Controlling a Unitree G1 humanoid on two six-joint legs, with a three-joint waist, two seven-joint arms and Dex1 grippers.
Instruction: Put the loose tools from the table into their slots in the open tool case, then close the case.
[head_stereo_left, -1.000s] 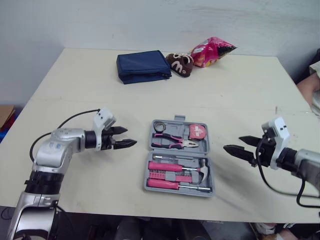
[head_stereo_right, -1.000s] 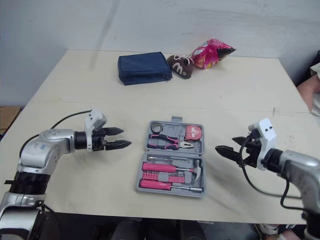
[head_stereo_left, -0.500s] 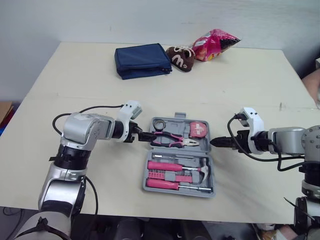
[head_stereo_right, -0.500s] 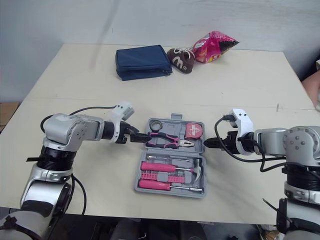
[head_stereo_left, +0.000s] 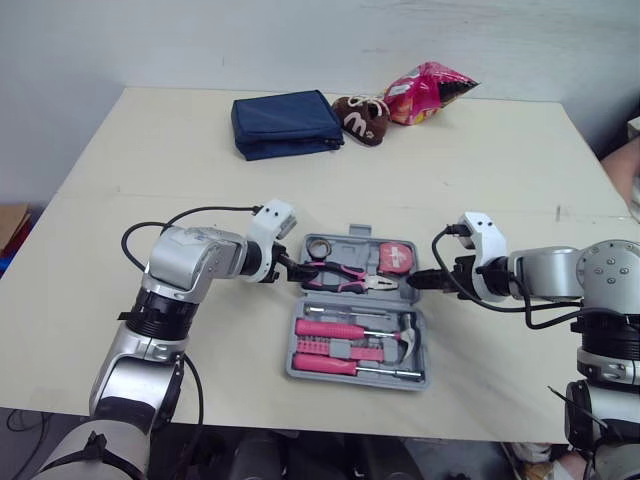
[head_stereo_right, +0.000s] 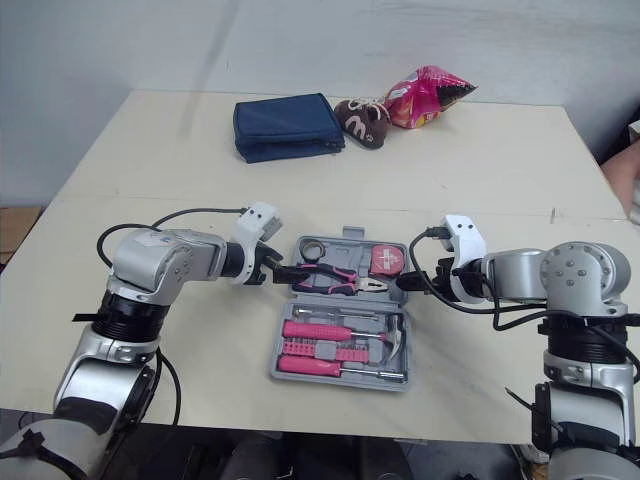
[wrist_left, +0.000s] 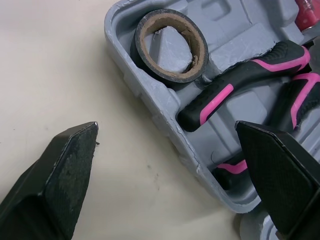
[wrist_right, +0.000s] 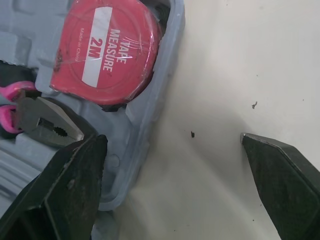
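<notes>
The grey tool case (head_stereo_left: 345, 243) lies open at the table's middle. Pink-handled pliers (head_stereo_left: 345, 272), a black tape roll (wrist_left: 169, 46) and a red tape measure (wrist_right: 107, 55) sit in its far half. A hammer (head_stereo_left: 405, 335) and screwdrivers (head_stereo_left: 335, 330) fill the near half. My left gripper (head_stereo_left: 297, 270) is open at the far half's left edge, one finger over the table and the other over the pliers' handles. My right gripper (head_stereo_left: 413, 281) is open at the same half's right edge, straddling the rim beside the tape measure.
A blue pouch (head_stereo_left: 286, 122), a brown plush shoe (head_stereo_left: 360, 118) and a pink snack bag (head_stereo_left: 428, 88) lie at the table's far side. A person's arm (head_stereo_left: 622, 170) shows at the right edge. Bare tabletop surrounds the case.
Both grippers have moved inward from the table's sides to the left and right edges of the case's far half. The camera has also shifted.
</notes>
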